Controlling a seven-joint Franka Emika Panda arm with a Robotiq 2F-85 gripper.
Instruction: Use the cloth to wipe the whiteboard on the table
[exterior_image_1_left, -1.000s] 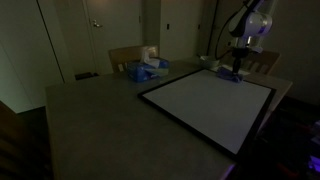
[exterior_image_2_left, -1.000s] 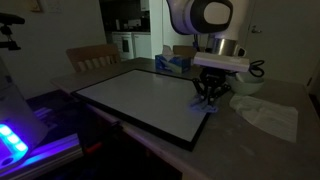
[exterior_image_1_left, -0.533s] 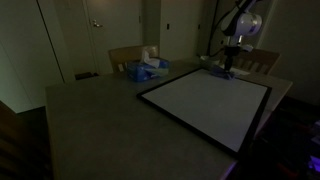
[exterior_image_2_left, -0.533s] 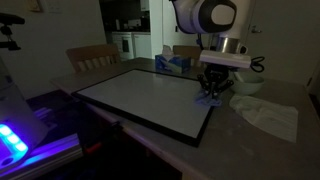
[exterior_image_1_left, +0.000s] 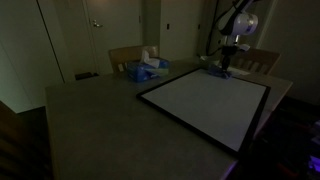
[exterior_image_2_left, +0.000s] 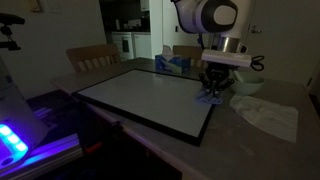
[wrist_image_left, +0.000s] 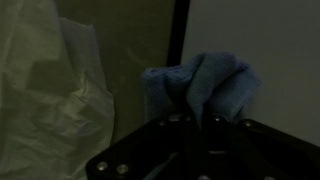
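Gripper: I read it clamped on the cloth | cloth: on the whiteboard, far edge | wrist view shows blue folds straddling the black frame, crumpled white sheet to their left

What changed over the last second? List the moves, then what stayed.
The gripper, shut on the cloth, dragged it a short way across the whiteboard along the framed edge beside the crumpled white plastic. Nothing was picked up or let go. The whiteboard may have shifted slightly with it; the table and the tissue box stayed put.
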